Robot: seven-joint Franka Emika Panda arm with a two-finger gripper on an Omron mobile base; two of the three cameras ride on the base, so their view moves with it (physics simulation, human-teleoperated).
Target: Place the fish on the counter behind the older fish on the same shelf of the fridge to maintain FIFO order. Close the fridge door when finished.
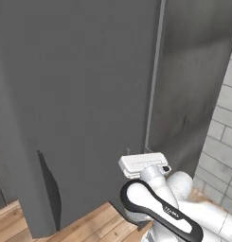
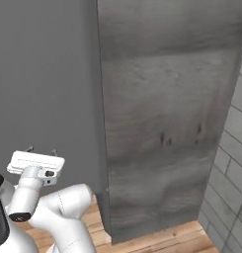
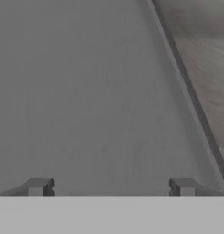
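- While its fingers stand wide apart and hold nothing, the gripper [image 1: 137, 152] points straight at the fridge door [image 1: 84, 94], fingertips [image 3: 38, 186] very near the flat dark grey panel.
- The door looks open, its hinge edge meeting the wood panel [image 2: 172, 113] beside it.
- Wood floor [image 1: 89, 224] lies below.

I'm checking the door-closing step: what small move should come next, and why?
Probably ease the open, empty tool forward against the fridge door and push. Its fingertips sit close to the flat dark grey panel, which seems to stand slightly proud of the cabinet beside it.
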